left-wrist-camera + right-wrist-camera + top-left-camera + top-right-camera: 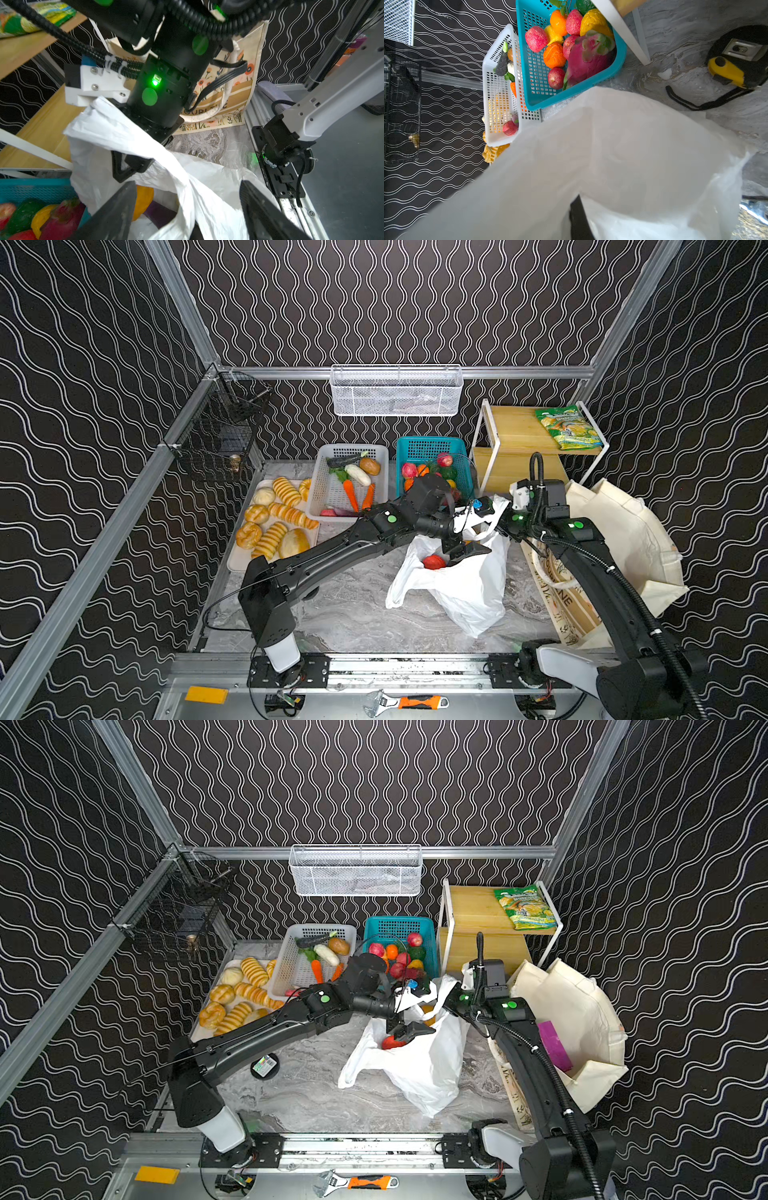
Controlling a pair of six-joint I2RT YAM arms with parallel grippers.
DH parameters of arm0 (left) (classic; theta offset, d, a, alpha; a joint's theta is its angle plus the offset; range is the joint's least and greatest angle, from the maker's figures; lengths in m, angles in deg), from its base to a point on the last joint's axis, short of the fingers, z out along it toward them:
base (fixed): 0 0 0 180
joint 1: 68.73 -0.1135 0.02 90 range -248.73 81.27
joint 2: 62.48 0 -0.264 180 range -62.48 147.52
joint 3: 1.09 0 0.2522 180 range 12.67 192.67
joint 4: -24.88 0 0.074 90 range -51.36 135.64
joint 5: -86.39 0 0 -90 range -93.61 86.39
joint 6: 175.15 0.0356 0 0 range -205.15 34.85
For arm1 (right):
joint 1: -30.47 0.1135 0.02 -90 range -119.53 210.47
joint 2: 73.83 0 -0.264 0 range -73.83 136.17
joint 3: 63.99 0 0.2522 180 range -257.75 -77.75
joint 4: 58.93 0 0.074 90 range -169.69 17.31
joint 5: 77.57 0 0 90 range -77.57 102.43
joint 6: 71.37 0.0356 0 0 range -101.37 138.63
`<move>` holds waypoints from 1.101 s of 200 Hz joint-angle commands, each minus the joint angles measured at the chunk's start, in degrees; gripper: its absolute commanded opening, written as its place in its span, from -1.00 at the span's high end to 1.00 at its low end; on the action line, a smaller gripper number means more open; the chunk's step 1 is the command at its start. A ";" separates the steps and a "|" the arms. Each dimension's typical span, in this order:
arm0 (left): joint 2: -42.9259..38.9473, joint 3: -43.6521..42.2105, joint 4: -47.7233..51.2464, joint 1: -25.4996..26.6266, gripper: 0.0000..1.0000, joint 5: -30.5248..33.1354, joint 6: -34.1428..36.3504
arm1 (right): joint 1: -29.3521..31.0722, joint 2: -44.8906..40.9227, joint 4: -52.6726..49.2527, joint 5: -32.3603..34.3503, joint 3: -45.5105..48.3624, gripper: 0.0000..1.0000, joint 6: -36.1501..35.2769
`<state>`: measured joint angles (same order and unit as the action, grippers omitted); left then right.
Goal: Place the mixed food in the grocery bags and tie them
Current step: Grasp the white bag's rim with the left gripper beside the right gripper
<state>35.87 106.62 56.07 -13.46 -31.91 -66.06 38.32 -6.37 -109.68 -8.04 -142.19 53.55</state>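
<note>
The white plastic grocery bag (pixel 461 589) stands mouth-up in the middle of the table. A red tomato (pixel 433 561) shows inside it in both top views. The left wrist view looks into the mouth at a yellow-orange piece (pixel 143 199) and a dark purple one (pixel 160 214). My left gripper (pixel 187 214) hangs over the mouth, open, with a strip of the bag's rim between its jaws and not pinched. My right gripper (pixel 492 524) is shut on the bag's far rim and holds it up. The cream canvas tote (pixel 573 1002) at the right holds a purple packet (pixel 555 1044).
At the back stand a teal basket (pixel 432 448) of fruit and a white basket (pixel 328 489) of vegetables, with a bread tray (pixel 237 560) to their left. A green packet (pixel 567 427) lies on the wooden rack (pixel 515 431). A tape measure (pixel 737 62) sits in front of the rack.
</note>
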 commanded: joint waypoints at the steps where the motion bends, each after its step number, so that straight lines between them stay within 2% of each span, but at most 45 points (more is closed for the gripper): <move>1: 0.70 1.69 3.16 0.11 -0.45 4.39 0.51 | -0.01 -0.65 1.39 -0.49 0.35 1.00 -0.50; 25: 0.85 2.47 3.84 0.11 -0.09 6.96 -0.91 | 0.05 -0.91 1.49 -1.06 0.38 0.99 -1.66; 49: -0.63 2.29 3.38 0.02 0.45 6.90 -3.45 | 0.00 -1.51 1.44 -1.06 0.15 0.90 -3.13; 64: -2.81 0.34 1.24 -0.14 1.00 6.58 -4.28 | 0.05 -2.10 1.48 -1.04 0.14 0.86 -3.92; 101: -7.43 -4.03 -2.78 -1.55 1.00 7.72 -9.38 | 0.04 -4.27 1.97 -2.48 0.56 0.50 -6.18; 120: -8.25 -3.42 -1.49 -4.38 1.00 6.81 -14.76 | 0.02 -6.70 1.60 -3.09 0.55 0.20 -8.53; 149: -9.31 -5.46 -3.39 -9.79 1.00 2.54 -22.79 | 0.05 -14.15 3.25 -2.95 1.59 -0.06 -13.18; 169: -8.71 -5.79 -4.82 -13.31 1.00 -1.96 -28.48 | 0.04 -19.16 4.27 -5.52 1.45 -0.14 -18.56; 189: -7.32 -2.94 -2.56 -15.41 1.00 -4.94 -32.88 | 0.03 -21.52 2.86 -11.51 0.03 -0.15 -22.51; 207: -7.46 -2.05 -3.07 -15.93 1.00 -7.46 -34.16 | 0.09 -21.37 1.13 -15.68 -0.26 -0.14 -22.69; 220: -8.48 -2.34 -3.75 -15.98 1.00 -8.34 -34.56 | 0.51 -19.77 -2.28 -14.84 -0.82 -0.13 -20.04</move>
<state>28.57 103.82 54.52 -29.20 -35.16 -96.46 38.34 -27.88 -108.04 -19.05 -142.17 34.01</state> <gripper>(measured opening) 0.048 0.569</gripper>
